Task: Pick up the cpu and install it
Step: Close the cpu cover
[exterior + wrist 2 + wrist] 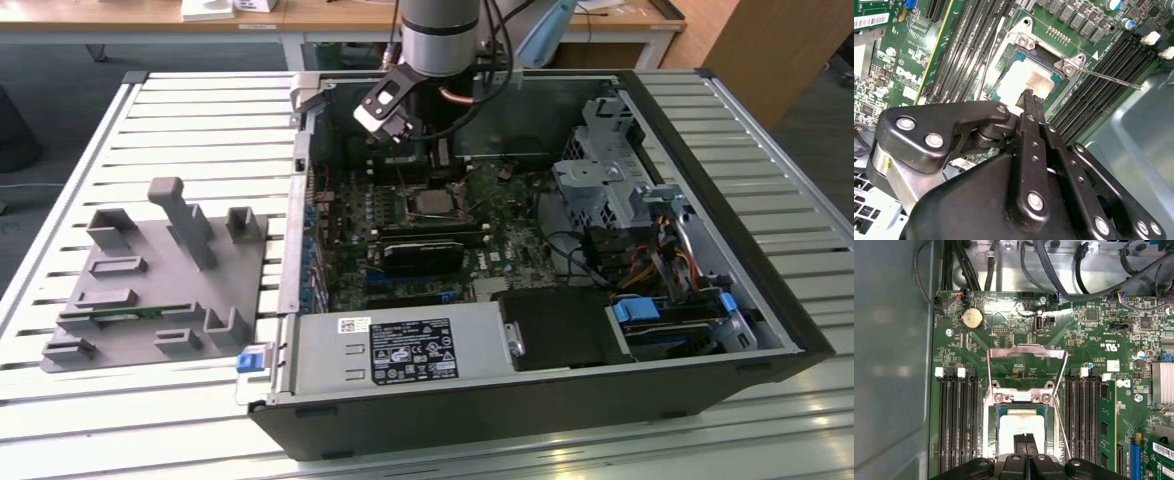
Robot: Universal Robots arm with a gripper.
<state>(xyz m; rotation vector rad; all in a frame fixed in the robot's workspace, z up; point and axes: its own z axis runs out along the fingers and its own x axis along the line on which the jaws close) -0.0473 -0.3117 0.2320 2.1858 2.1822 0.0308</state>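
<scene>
Sitting flat in its socket (pixel 988 432), the cpu (pixel 1021 421) has the socket rim tight along its edges, load plate (pixel 1026 349) swung open. Fingers (pixel 1020 444) pressed together, tips right over the silvery top; contact unclear. Memory slots (pixel 956 430) crowd both sides, little free room.

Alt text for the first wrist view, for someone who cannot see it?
The tool's closed black fingertips sit over the silvery cpu, which lies in its socket on a green circuit board. The metal clamp frame above it stands swung open, with rows of black memory slots on either side.
</scene>
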